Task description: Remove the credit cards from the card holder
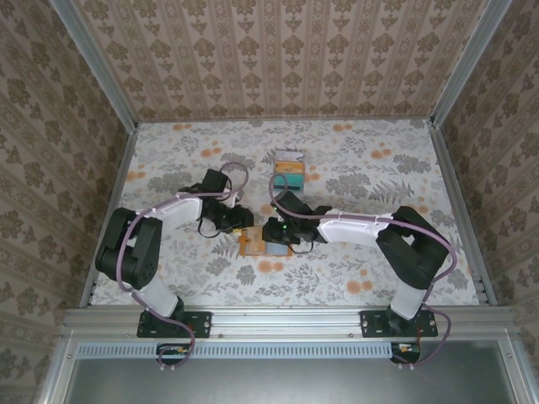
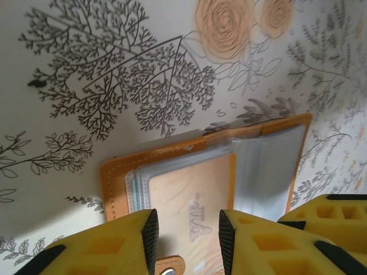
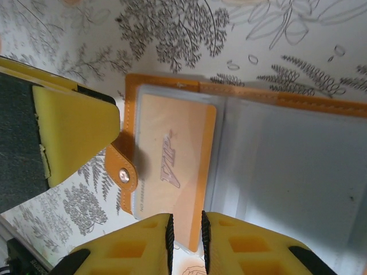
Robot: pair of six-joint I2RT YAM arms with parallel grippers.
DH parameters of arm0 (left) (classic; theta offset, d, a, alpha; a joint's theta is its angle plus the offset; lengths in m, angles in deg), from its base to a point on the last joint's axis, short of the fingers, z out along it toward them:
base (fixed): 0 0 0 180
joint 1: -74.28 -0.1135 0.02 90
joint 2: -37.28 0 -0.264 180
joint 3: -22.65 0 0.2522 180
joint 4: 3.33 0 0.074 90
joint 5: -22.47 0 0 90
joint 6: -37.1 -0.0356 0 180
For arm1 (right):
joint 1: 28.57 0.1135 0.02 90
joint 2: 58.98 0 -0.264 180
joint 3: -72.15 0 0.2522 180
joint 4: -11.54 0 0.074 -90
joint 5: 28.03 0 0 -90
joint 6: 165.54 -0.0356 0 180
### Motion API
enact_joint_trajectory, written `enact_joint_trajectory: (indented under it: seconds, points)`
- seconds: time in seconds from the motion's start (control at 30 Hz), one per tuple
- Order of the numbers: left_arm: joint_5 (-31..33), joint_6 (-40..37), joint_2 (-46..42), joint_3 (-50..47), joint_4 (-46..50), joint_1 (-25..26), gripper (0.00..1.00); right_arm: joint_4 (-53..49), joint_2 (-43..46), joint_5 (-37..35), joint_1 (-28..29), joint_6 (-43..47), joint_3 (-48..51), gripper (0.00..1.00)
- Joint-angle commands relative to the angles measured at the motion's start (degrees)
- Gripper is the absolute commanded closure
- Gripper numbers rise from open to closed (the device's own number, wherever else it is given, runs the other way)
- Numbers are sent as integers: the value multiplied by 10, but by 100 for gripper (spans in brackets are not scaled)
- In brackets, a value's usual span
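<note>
The card holder [image 1: 251, 244] lies open and flat on the table, its orange cover [image 2: 114, 177] turned outward. An orange credit card [image 2: 189, 183] marked VIP sits in its clear sleeve [image 3: 166, 137]. My left gripper [image 2: 188, 220] hovers over that card with its jaws apart, and the snap tab [image 3: 122, 172] lies below them. The jaws of my right gripper [image 3: 187, 220] stand a narrow gap apart over the card's lower corner. Whether they pinch it or the sleeve is unclear. A grey-blue sleeve page [image 3: 287, 166] covers the holder's right half.
A small stack of teal, orange and white cards [image 1: 288, 168] lies further back at the table's centre. Both arms meet over the holder, fingers close together [image 1: 263, 229]. A metal rail [image 1: 286, 318] runs along the near edge, and patterned walls enclose the table.
</note>
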State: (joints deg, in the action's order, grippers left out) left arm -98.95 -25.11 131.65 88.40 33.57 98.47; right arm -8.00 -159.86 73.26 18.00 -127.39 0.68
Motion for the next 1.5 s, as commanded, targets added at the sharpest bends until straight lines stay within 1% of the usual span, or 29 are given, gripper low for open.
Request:
enact_joint_trajectory:
  seconds: [0.0, 0.13, 0.17, 0.33, 0.4, 0.43, 0.6, 0.9, 0.97, 1.03, 1.13, 1.47]
  points:
    - [-1, -7, 11, -8, -1, 1, 64, 5, -22, 15, 2, -23, -11, 76]
    - [-3, -5, 20, -10, -5, 12, 65, 12, -34, 22, 1, -26, -13, 75]
    - [-4, -3, 22, -12, -7, 15, 67, 14, -38, 25, 1, -28, -14, 75]
    - [-1, 8, 28, -23, -17, 17, 69, 21, -47, 29, 2, -32, -14, 76]
    - [0, 10, 30, -26, -20, 16, 69, 22, -49, 29, 2, -33, -14, 76]
    - [0, 11, 31, -27, -20, 32, 69, 23, -50, 31, 1, -34, -13, 77]
    - [0, 14, 35, -25, -22, 38, 70, 31, -57, 38, 0, -37, -14, 78]
    - [13, 13, 35, -24, -13, 39, 70, 39, -49, 34, -2, -44, 0, 85]
    - [18, 12, 37, -23, -8, 40, 71, 42, -44, 31, -3, -45, 7, 84]
    - [22, 12, 41, -20, -4, 40, 72, 50, -40, 33, -5, -47, 13, 81]
    - [20, 11, 45, -19, -5, 40, 73, 68, -38, 41, -7, -54, 24, 78]
    - [19, 9, 45, -19, -4, 41, 74, 96, -25, 45, -13, -67, 49, 80]
